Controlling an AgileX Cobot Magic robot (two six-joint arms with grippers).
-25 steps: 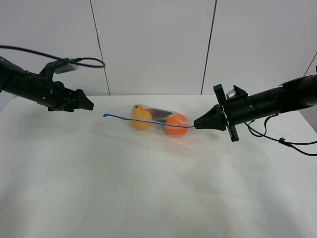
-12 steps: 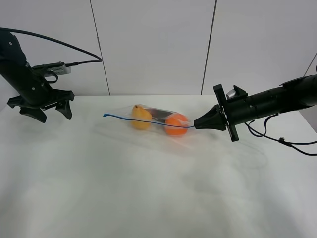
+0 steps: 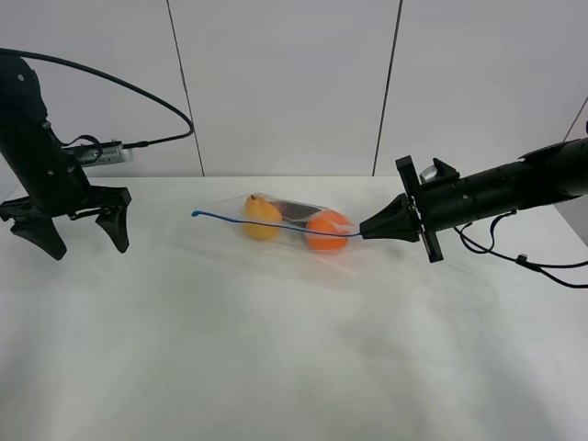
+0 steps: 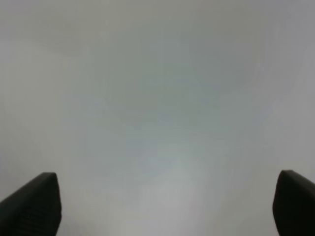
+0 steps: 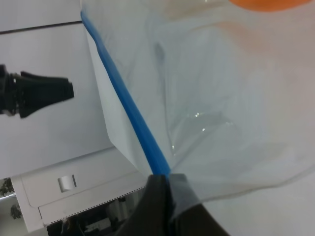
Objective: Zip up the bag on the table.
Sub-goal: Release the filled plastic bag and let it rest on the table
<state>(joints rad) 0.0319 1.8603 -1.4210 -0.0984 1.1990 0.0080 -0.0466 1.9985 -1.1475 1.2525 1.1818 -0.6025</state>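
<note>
— Bag (image 3: 292,219), where?
— Far middle of the table (image 3: 276,358), lying on its side. Yellow fruit (image 3: 262,218) and orange fruit (image 3: 327,231) are inside, and the blue seal strip (image 3: 262,223) runs along the near edge.
— Grippers?
— Right gripper (image 3: 364,231) is pinched tight on the strip's right end; the right wrist view shows the strip (image 5: 129,110) running straight into the closed tips (image 5: 160,196). Left gripper (image 3: 87,250) is spread wide and empty, pointing down at the table, well apart from the bag.
— Risks?
— My guess: the left is drawing away from the strip's free end. The plastic is floppy, so a pull could drag the whole bag or roll the fruit. The thin corner could also slip from the right pinch. A pinch off the strip would leave it unsealed.
— Anything unreadable?
— Can't tell whether any of the seal is pressed shut. Left wrist view shows only blank table and two fingertip corners (image 4: 32,206). The orange fruit (image 5: 266,4) is cropped in the right wrist view. Whether the strip's left end touches the table is unclear.
</note>
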